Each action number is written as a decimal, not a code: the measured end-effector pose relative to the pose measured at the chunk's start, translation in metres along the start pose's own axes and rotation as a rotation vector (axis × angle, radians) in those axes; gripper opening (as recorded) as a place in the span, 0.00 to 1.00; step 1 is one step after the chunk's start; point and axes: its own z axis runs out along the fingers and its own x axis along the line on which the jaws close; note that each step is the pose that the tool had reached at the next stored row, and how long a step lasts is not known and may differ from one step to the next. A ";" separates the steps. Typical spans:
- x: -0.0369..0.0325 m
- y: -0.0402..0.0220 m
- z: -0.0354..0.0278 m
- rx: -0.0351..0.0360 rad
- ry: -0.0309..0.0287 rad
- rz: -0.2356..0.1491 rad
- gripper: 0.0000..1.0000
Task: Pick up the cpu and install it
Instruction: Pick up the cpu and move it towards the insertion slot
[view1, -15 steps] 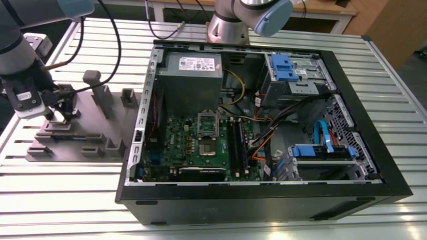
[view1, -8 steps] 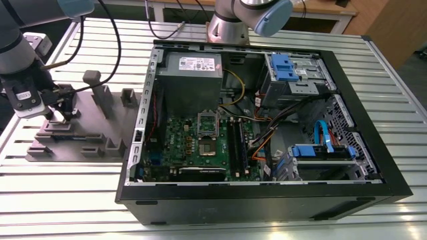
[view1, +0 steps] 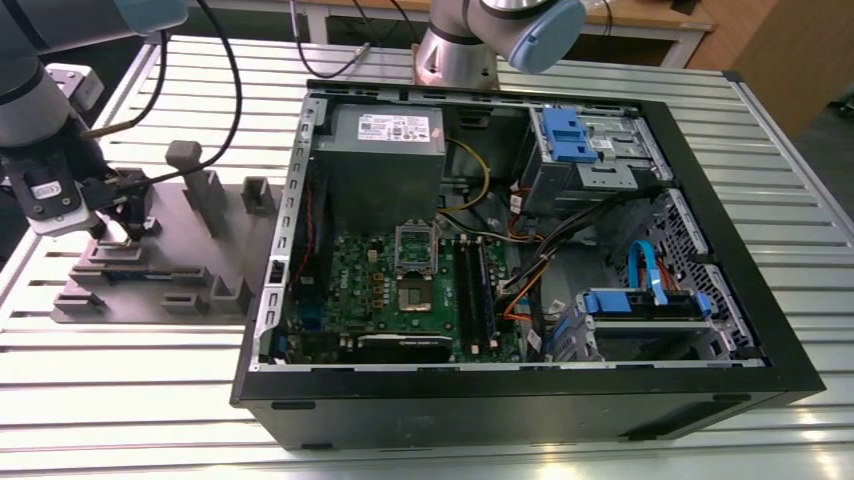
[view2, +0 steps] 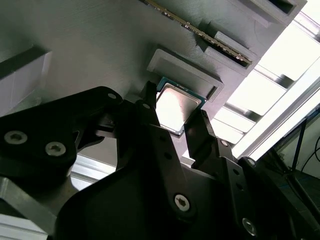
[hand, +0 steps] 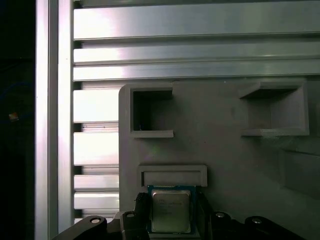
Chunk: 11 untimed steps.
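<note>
In the exterior view, the arm reaches down at the exterior view's left, and its tool (view1: 123, 222) stands over a grey holder block (view1: 174, 270) that lies on the slatted metal tabletop (view1: 134, 370). Here the cpu's bright top shows between the tool's fingers. This view alone takes in the open computer case (view1: 534, 400), which sits on the tabletop to the exterior view's right of the holder block. In the case lie the green motherboard (view1: 387, 290), a silver socket frame (view1: 416, 255) on that board, and a grey power supply box (view1: 387, 135) at the far side. The tool is well apart from the socket frame.

Both wrist views give what the exterior view shows only small: the cpu (view2: 176, 105) (hand: 171, 212). It lies flat on the holder block (view2: 90, 45) (hand: 225, 145), its shiny metal top up, just beside a low raised ledge (view2: 185, 72) (hand: 172, 175). The tool (view2: 174, 107) (hand: 171, 200) is narrow, with one black finger at each of two opposite edges of the cpu, set against it.

The first wrist view looks straight down on the chip. It also shows two empty square pockets in the block and the bright tabletop slats (hand: 150, 50) beyond. The second wrist view looks in at a slant along the fingers (view2: 150, 115) and shows the screws of their links.
</note>
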 end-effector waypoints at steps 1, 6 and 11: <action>0.0000 0.0000 -0.0001 -0.0001 0.0000 0.000 0.47; 0.0001 0.0002 -0.0033 0.0000 0.0000 0.000 0.47; 0.0001 0.0002 -0.0046 0.0000 0.0001 0.000 0.47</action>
